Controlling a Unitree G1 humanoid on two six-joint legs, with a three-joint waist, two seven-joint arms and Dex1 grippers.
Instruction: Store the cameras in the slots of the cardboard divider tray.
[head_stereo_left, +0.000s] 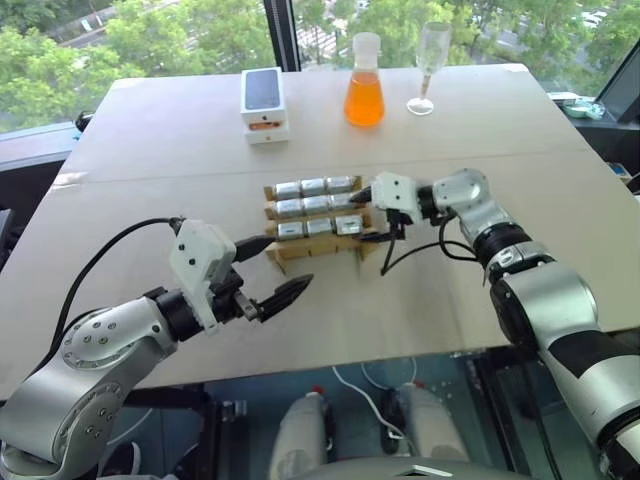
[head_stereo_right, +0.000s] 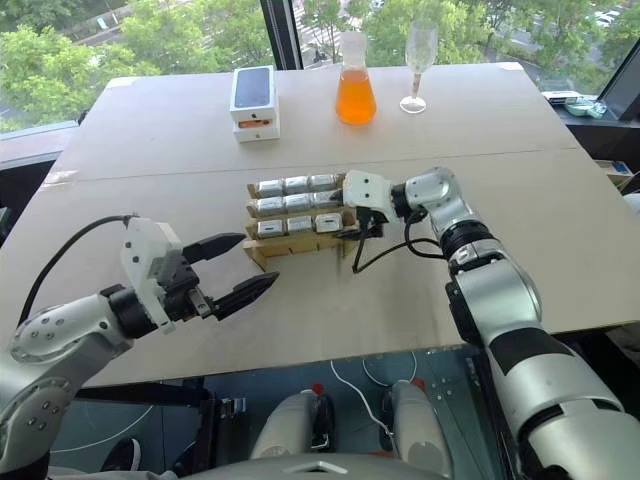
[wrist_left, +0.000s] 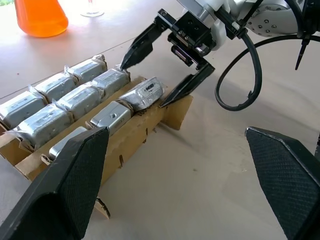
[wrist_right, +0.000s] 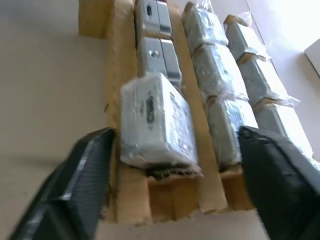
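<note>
The tan cardboard divider tray (head_stereo_left: 272, 250) lies mid-table, with silver-grey cameras (head_stereo_left: 314, 186) in plastic wrap filling three rows. The front row's right-end camera (wrist_left: 145, 93) sits tilted in its slot. My right gripper (head_stereo_left: 370, 214) is at the tray's right end, open, its fingers (wrist_left: 181, 90) straddling that camera without gripping it; the same camera (wrist_right: 155, 120) shows between them in the right wrist view. My left gripper (head_stereo_left: 289, 261) hovers just in front of the tray's left end, open wide and holding nothing.
A white phone box with a black top (head_stereo_left: 264, 104), an orange-filled flask (head_stereo_left: 364, 88) and a wine glass (head_stereo_left: 429, 62) stand at the table's far side. A black cable (head_stereo_left: 424, 250) loops down from my right wrist onto the table (head_stereo_left: 150, 150).
</note>
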